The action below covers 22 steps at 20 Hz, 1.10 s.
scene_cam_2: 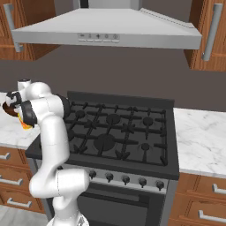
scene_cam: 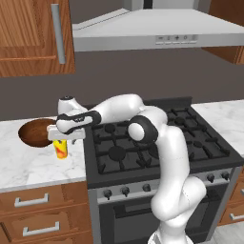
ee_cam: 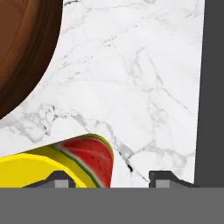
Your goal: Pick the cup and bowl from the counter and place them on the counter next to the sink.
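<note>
So the two-finger gripper (scene_cam: 62, 139) is down right over the small yellow cylindrical cup (scene_cam: 60, 148), a dark fingertip (ee_cam: 164, 179) on either side of its rim, but I honestly can't tell if it's pinching it or just straddling it. The cup's bright yellow with a red watermelon-slice picture, green rind and all. It stands on the white marble counter (scene_cam: 28, 167) near the stove-side edge, with the round dark reddish-brown wooden bowl (scene_cam: 35, 133) just beside it, toward the back wall.

Veined white marble counter (ee_cam: 144, 78), wood-grained matt bowl (ee_cam: 22, 48), smooth glossy yellow cup (ee_cam: 52, 164).
</note>
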Tool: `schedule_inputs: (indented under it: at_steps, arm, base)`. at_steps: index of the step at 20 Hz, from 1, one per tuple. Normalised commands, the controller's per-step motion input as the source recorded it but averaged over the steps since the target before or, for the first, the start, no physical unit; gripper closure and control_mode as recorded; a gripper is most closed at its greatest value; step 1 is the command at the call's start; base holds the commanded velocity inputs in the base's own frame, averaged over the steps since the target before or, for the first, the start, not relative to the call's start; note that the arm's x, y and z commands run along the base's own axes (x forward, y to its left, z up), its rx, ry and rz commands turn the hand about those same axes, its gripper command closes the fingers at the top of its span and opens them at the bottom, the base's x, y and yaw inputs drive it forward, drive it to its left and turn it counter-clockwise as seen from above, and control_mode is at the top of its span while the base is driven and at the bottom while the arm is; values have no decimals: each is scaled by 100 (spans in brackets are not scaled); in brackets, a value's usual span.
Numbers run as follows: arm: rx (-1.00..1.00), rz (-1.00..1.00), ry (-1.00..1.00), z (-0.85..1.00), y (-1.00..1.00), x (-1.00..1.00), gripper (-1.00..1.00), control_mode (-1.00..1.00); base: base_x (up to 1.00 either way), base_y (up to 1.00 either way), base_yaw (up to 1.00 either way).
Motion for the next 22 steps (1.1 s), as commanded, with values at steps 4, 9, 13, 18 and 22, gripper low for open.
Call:
schedule_inputs:
  at_steps: [4,9,13,18,22]
  arm:
    - [0,0,0,0,0,0,100,-100]
    - [0,0,0,0,0,0,100,-100]
    - [1,0,0,36,-28,-16,100,-100]
    - [4,2,0,53,-44,-55,100,-100]
    - [2,7,0,32,-33,-81,100,-100]
  base:
    - [0,0,0]
    - [0,0,0]
    - [0,0,0]
    - [0,0,0]
    - [0,0,0]
